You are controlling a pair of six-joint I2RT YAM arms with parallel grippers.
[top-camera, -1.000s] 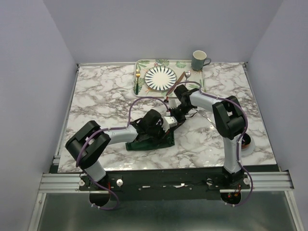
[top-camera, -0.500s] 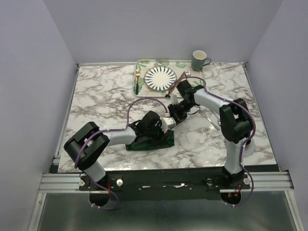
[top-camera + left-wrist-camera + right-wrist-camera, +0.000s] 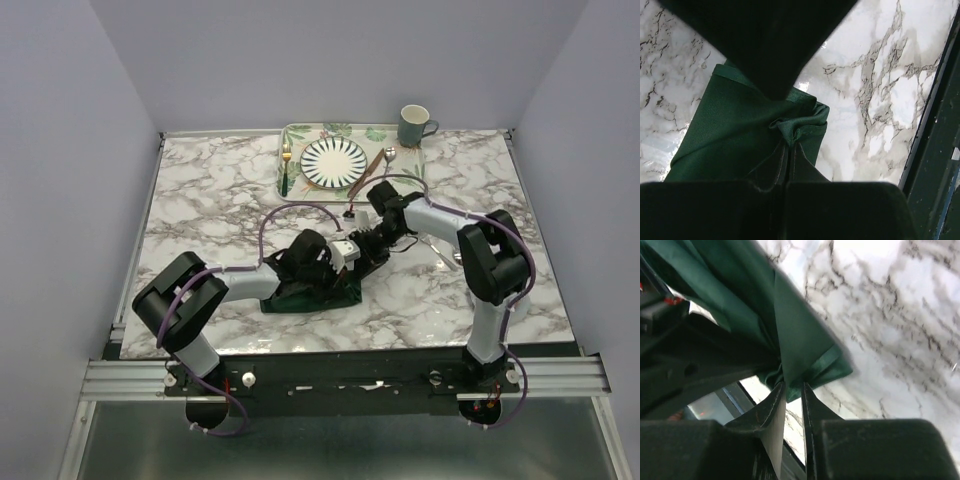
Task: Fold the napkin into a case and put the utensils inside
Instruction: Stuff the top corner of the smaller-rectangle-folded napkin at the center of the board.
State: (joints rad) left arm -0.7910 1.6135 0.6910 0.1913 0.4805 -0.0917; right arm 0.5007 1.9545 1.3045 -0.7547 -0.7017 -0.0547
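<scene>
The dark green napkin (image 3: 318, 297) lies folded on the marble table in front of the left arm. My left gripper (image 3: 340, 262) is shut on a bunched corner of the napkin (image 3: 790, 131). My right gripper (image 3: 362, 252) is part open just above a nearby corner of the napkin (image 3: 800, 350) and holds nothing. The two grippers are close together over the napkin's right end. The gold fork (image 3: 286, 164), the copper-brown knife (image 3: 366, 168) and the silver spoon (image 3: 388, 157) lie on the leaf-patterned tray (image 3: 300, 132) at the back.
A striped plate (image 3: 334, 161) sits on the tray. A grey-green mug (image 3: 414, 126) stands at the tray's right end. A small round object (image 3: 513, 296) lies by the right arm's base. Metal rails run along the near table edge.
My right gripper has moved up a little. The left gripper has stayed over the napkin's right end.
</scene>
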